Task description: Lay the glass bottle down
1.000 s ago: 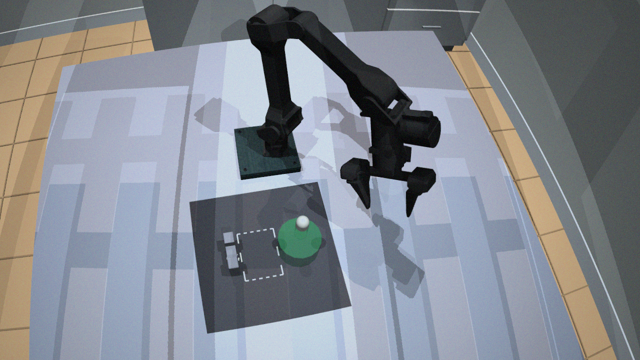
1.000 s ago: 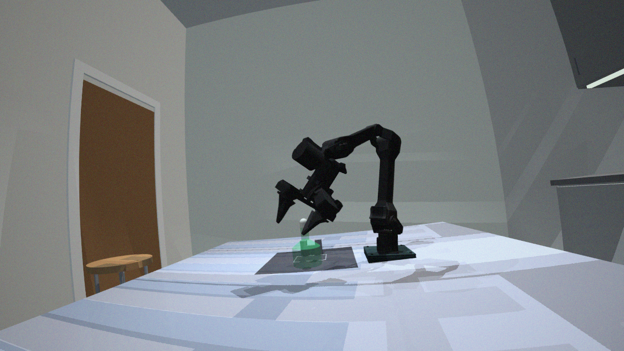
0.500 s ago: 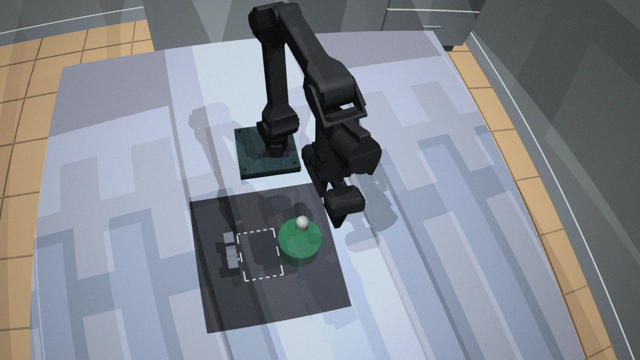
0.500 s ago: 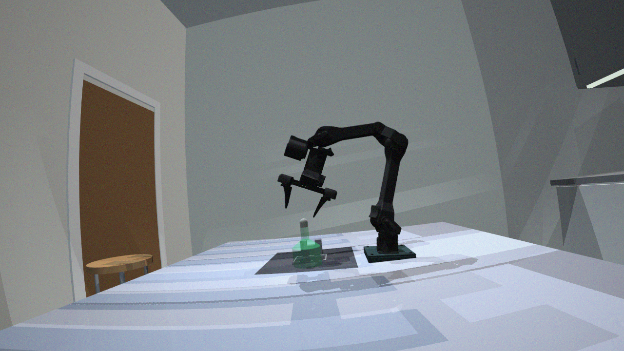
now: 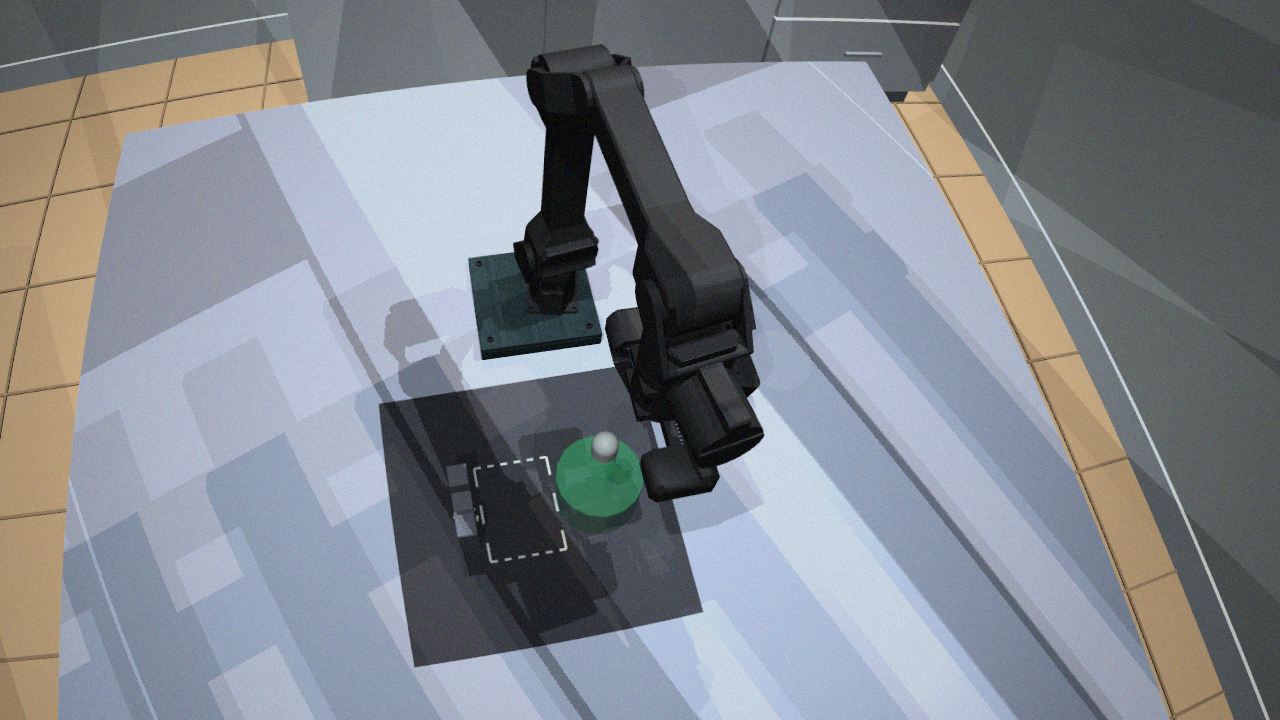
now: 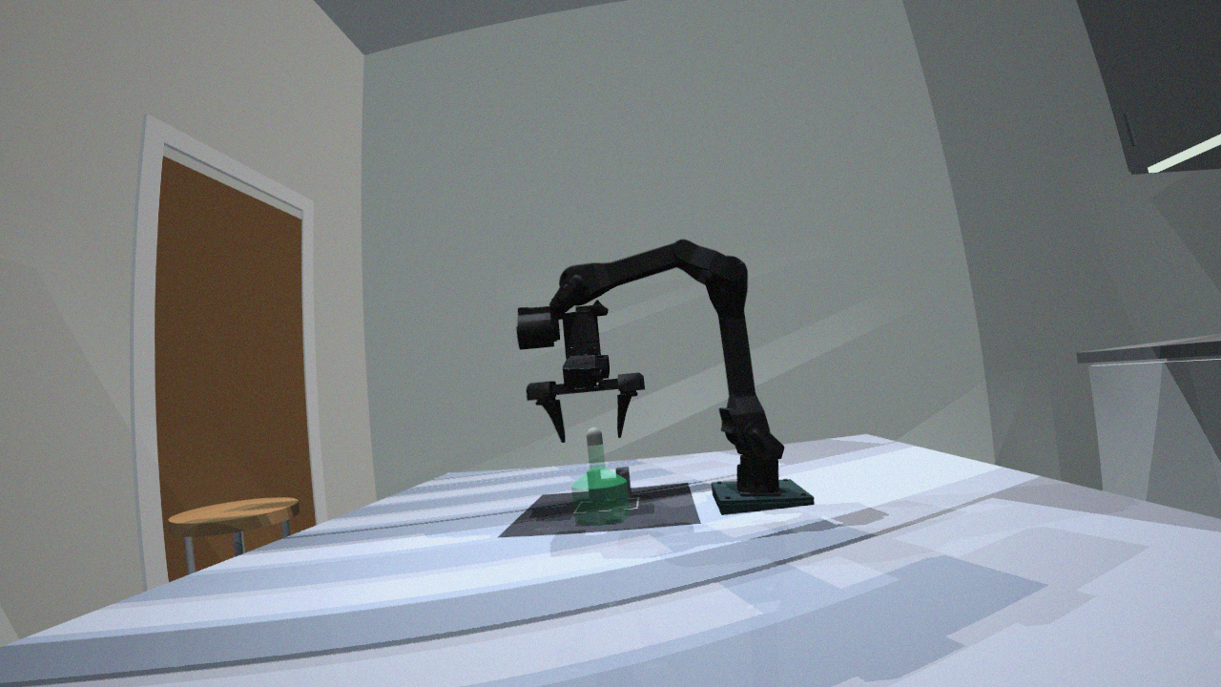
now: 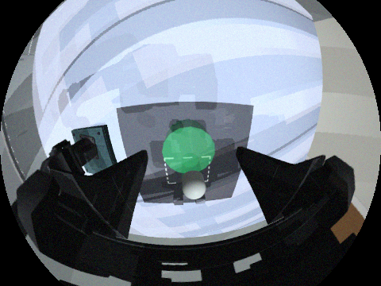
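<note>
The gripper [image 6: 589, 440] [image 7: 193, 152] is fully open, with nothing between its fingers, and points downward above the glass bottle [image 5: 598, 479] [image 6: 601, 495] [image 7: 188, 148]. The bottle stands upright on the dark mat [image 5: 617, 582] [image 6: 666, 506] [image 7: 136, 127], neck and pale cap [image 5: 605, 445] [image 6: 593, 435] [image 7: 194, 187] uppermost. In the top view, it is located just beside the dashed outline [image 5: 556, 505], on the side opposite the grey U-shaped rest [image 5: 464, 522]. The neck is clear of the rest. The arm base plate [image 5: 492, 340] [image 6: 797, 498] [image 7: 104, 135] is mounted on the tabletop [image 5: 850, 573] [image 6: 512, 623] [image 7: 270, 75], near the mat.
</note>
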Motion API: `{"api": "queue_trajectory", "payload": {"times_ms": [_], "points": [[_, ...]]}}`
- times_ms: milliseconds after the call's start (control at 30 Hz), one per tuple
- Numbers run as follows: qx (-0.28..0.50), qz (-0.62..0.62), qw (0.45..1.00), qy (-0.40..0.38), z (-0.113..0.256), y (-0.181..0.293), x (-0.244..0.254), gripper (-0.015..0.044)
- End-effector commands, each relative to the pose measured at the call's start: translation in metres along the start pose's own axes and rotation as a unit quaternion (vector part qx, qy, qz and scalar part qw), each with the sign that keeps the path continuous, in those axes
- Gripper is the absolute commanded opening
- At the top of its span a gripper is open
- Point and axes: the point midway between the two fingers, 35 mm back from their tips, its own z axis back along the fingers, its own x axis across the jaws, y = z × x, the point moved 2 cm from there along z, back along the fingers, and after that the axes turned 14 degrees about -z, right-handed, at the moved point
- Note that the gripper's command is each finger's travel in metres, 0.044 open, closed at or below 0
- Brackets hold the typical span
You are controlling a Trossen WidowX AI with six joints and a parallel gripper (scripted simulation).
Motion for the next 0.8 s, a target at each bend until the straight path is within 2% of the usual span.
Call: {"api": "queue_trajectory", "payload": {"times_ms": [0,767], "points": [[-0.002,0.001,1.0,-0.004,0.001,0.002,-0.001,0.044],[0.0,0.001,1.0,-0.003,0.001,0.038,-0.011,0.044]]}}
